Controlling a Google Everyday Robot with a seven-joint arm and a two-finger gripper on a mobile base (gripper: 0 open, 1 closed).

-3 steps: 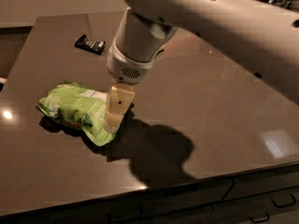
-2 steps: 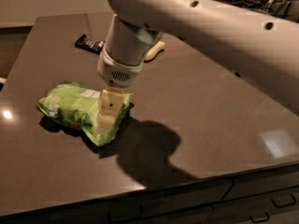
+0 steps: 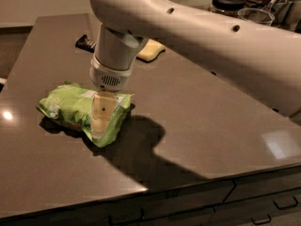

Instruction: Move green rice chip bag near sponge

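Note:
The green rice chip bag (image 3: 70, 108) lies flat on the left part of the dark countertop (image 3: 202, 112), its white label panel facing up. My gripper (image 3: 101, 119) points down at a slant from the thick white arm and sits on the bag's right end, touching it. The sponge (image 3: 150, 50), a pale yellow block, lies farther back on the counter, partly hidden behind the arm, well apart from the bag.
A small black wrapped bar (image 3: 86, 43) lies at the back left, near the sponge. A dark-lidded jar (image 3: 228, 0) and a glass bowl (image 3: 256, 16) stand at the back right. The counter's front edge (image 3: 141, 192) runs just below the bag, with drawers beneath.
My arm has shifted left, so the gripper sits farther onto the bag's right end. The sponge has come into view behind the arm. The bag has hardly moved.

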